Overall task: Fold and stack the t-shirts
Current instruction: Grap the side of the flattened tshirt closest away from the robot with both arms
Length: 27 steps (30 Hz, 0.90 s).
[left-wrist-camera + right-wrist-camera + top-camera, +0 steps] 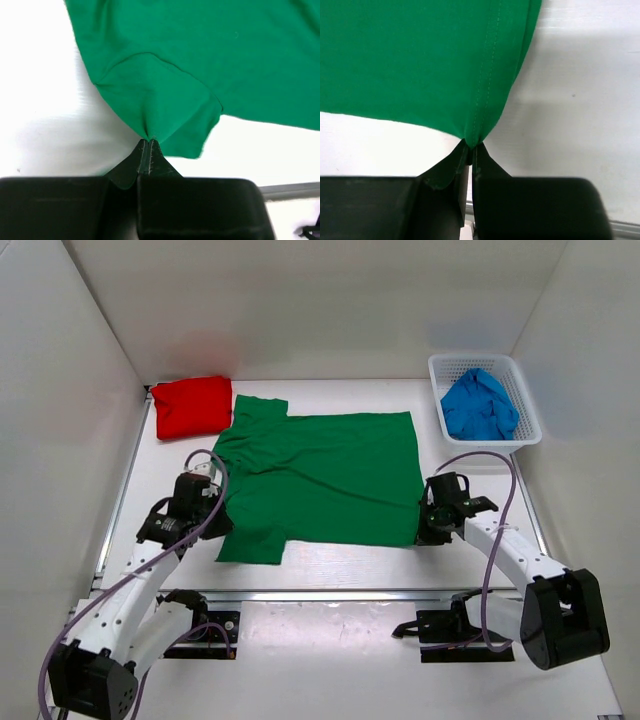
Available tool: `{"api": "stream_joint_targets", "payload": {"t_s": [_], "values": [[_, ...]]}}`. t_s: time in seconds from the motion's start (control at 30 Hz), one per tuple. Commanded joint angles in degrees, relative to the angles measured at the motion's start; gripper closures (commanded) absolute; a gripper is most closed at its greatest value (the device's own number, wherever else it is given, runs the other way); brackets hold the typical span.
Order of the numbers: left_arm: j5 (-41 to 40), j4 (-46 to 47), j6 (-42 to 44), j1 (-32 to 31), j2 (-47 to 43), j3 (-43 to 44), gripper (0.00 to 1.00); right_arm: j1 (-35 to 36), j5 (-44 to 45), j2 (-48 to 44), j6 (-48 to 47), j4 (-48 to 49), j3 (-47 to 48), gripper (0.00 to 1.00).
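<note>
The green t-shirt [320,475] lies spread flat across the middle of the table, neck to the left. My left gripper [214,512] is shut on its near sleeve [160,107], pinched at the fingertips in the left wrist view [148,141]. My right gripper [424,530] is shut on the shirt's near right hem corner [490,100], the stitched hem bunched at the tips in the right wrist view [471,146]. The red t-shirt [192,405] lies folded at the back left. The blue t-shirt [480,406] sits crumpled in the basket.
A white plastic lattice basket [528,400] stands at the back right against the wall. White walls enclose the table on the left, right and back. The arms' bases and cables are at the near edge.
</note>
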Motion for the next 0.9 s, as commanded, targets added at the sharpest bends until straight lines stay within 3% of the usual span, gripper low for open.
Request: {"api": "stream_joint_targets", "payload": {"t_s": [0.0, 0.1, 0.17, 0.23, 0.27, 0.37, 0.57, 0.63, 0.67, 0.7, 0.87], "values": [[1.62, -5.64, 0.48, -0.97, -1.73, 1.16, 1.0, -0.37, 0.73, -1.99, 1.33, -3.06, 2.28, 1.0], [2.49, -5.65, 0.39, -0.97, -1.99, 0.29, 1.0, -3.17, -1.54, -2.61, 0.46, -2.01, 1.32, 0.89], [2.93, -5.73, 0.48, -0.88, -2.52, 0.98, 1.0, -3.81, -1.99, -2.61, 0.63, -1.57, 0.79, 0.86], [2.94, -6.78, 0.48, -1.15, -2.78, 0.81, 1.0, -4.77, -1.91, -1.91, 0.45, -0.69, 0.18, 0.76], [2.94, -6.79, 0.39, -1.23, -3.22, 1.07, 1.0, -4.94, -2.25, -1.56, 0.63, -0.25, -0.52, 0.61], [3.29, -8.1, 0.57, -0.88, -5.06, 0.72, 1.0, -4.42, -1.64, 0.73, 0.98, 1.94, -1.67, 0.5], [4.08, -9.69, 1.18, 0.08, -6.74, 0.46, 1.0, -3.45, 0.28, 5.04, 0.45, 4.32, -2.9, 0.49], [4.52, -10.3, 1.01, -0.09, -6.65, 0.46, 1.0, -2.58, 0.56, 6.61, 0.37, 5.02, -2.82, 0.6], [4.61, -10.22, 0.75, -0.27, -7.17, 0.72, 1.0, -2.4, 0.82, 6.36, 0.19, 4.42, -2.55, 0.85], [4.87, -10.3, 0.83, -0.44, -7.09, 1.07, 1.0, -2.48, 0.82, 6.01, 0.36, 4.06, -2.12, 1.0], [4.61, -12.94, 0.22, -0.18, -8.68, 3.53, 1.0, -1.25, 1.87, 0.83, 0.19, -0.41, 0.87, 1.0]]}}
